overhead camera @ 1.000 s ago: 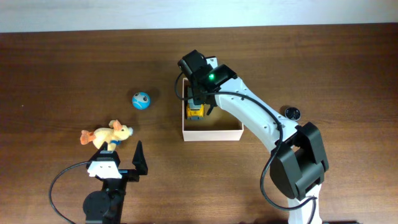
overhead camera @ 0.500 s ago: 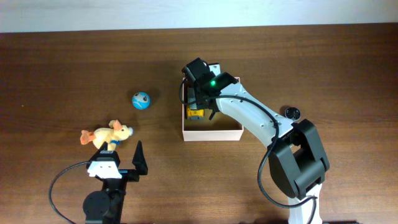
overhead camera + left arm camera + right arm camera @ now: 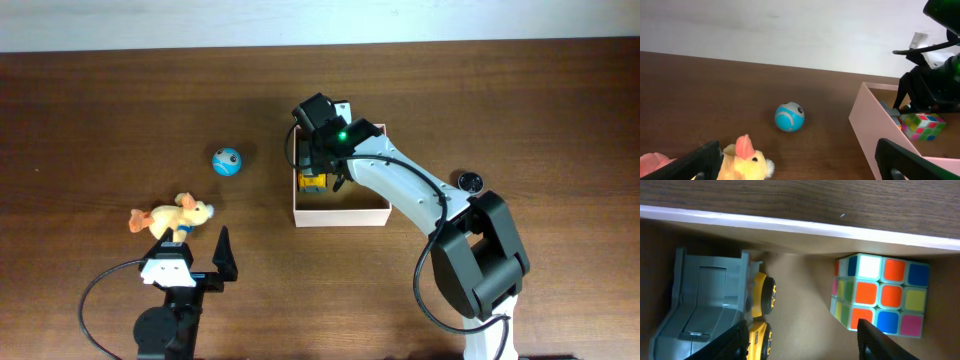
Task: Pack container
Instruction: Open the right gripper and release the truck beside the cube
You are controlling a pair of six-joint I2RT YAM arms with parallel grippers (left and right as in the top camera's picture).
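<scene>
The container is a shallow white cardboard box, tan inside, at the table's middle. It also shows at the right of the left wrist view. Inside lie a grey and yellow toy truck and a colour cube; the truck also shows from overhead. My right gripper is open and empty, low inside the box between truck and cube. My left gripper is open and empty near the front left, in front of a yellow plush duck, whose head shows in the left wrist view. A blue ball lies left of the box.
A small round black object lies on the table right of the box. The right arm reaches over the box's far edge. A white wall borders the table's far side.
The right gripper moved down into the box between one second and half a second ago, then held still. The left arm and the toys have not moved.
</scene>
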